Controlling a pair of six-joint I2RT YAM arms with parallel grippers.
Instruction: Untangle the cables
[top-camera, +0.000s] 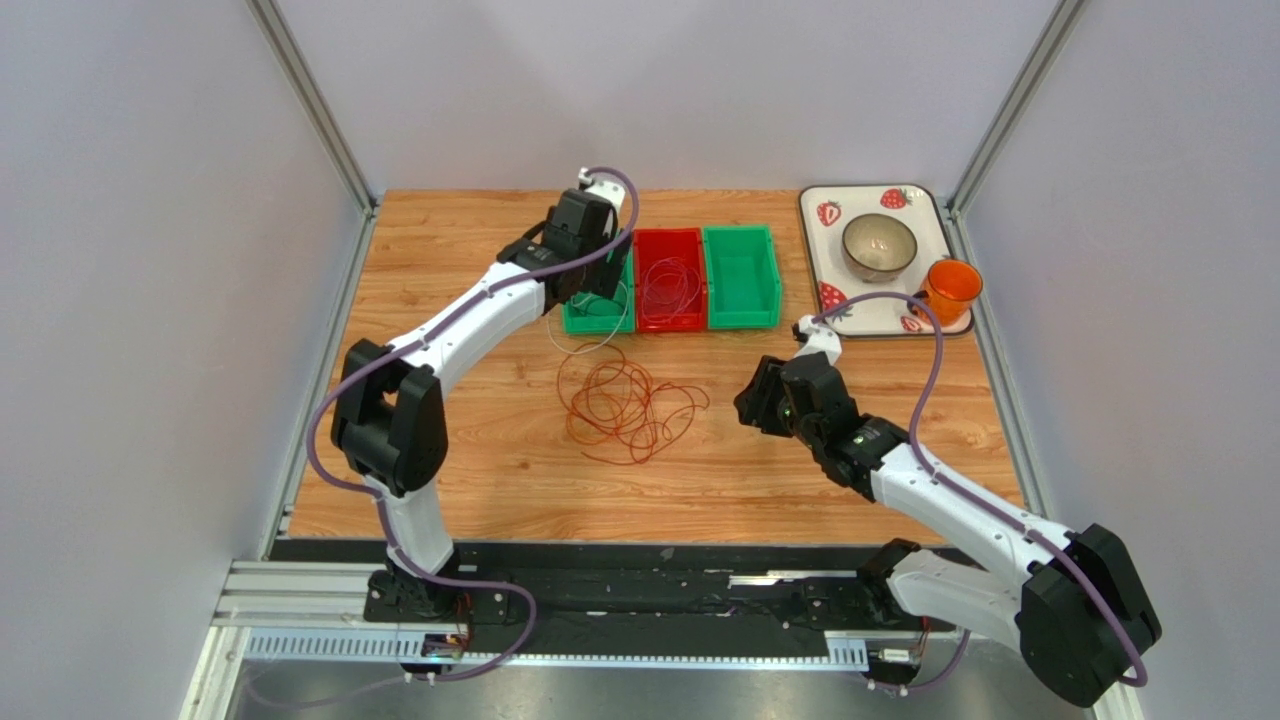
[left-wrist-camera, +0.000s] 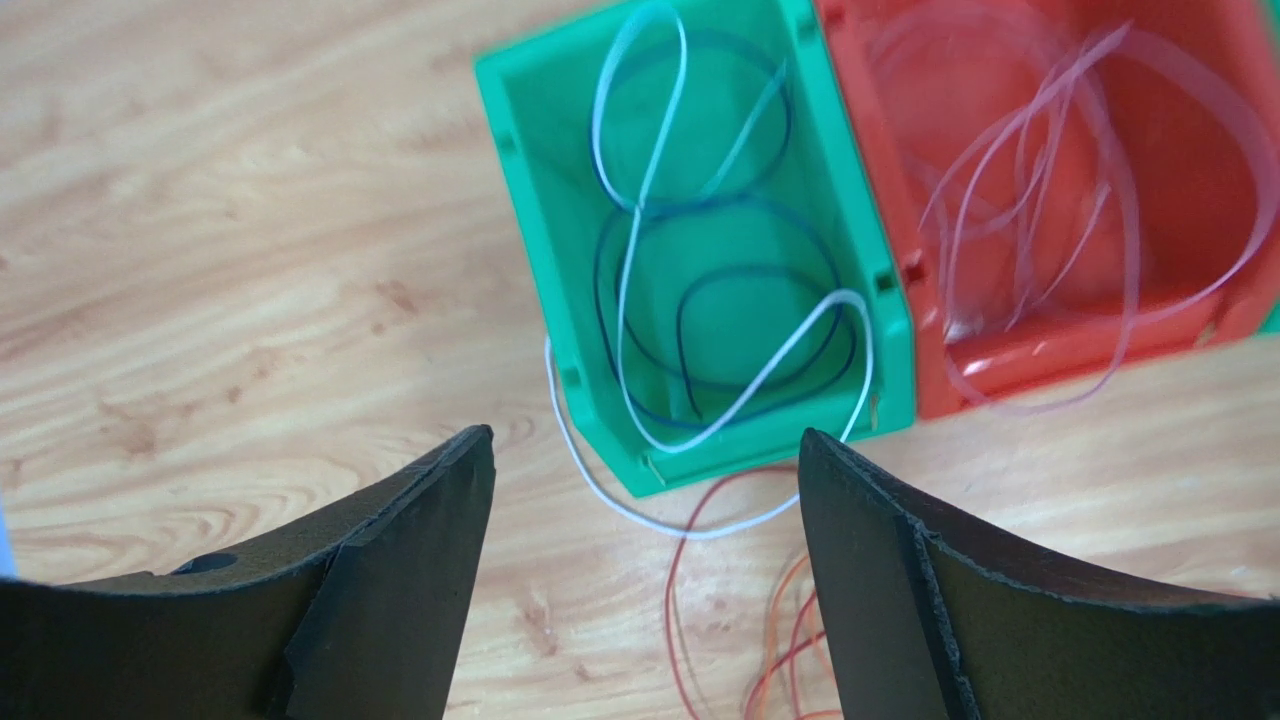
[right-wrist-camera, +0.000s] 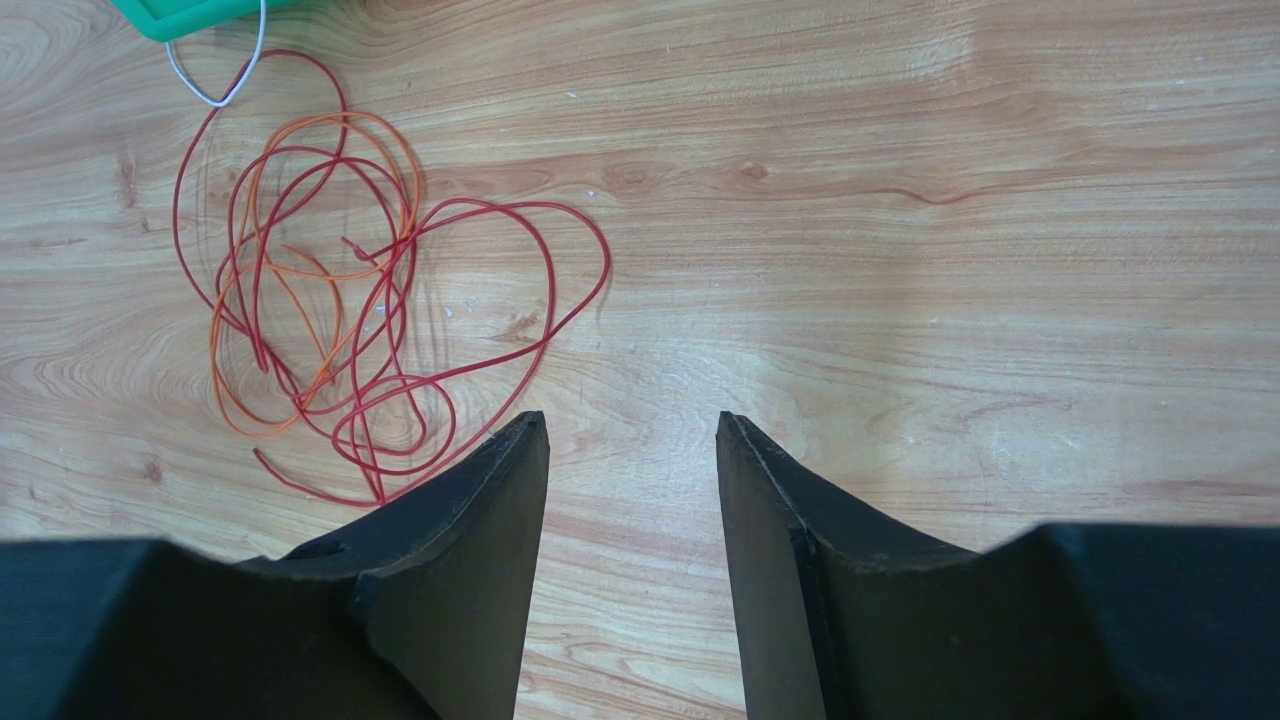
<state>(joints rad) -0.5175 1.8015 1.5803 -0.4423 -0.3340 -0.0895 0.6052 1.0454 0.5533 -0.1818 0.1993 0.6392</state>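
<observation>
Now left gripper (left-wrist-camera: 646, 440) spread by green bin (left-wrist-camera: 519, 180) — right gripper (right-wrist-camera: 631, 425) spread near cables (right-wrist-camera: 323, 300).

My table (top-camera: 451, 270) is light brown wood with wavy grain. The cables (top-camera: 628, 405) on it are red and orange, those in the green bin (left-wrist-camera: 526, 195) white and dark blue. Beside it I see a red bin (left-wrist-camera: 887, 195). At the far right corner, a white plate (top-camera: 932, 225) with red strawberries

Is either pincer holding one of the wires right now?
No, nothing is held: the left pincer and the right pincer both stand open and empty.
</observation>
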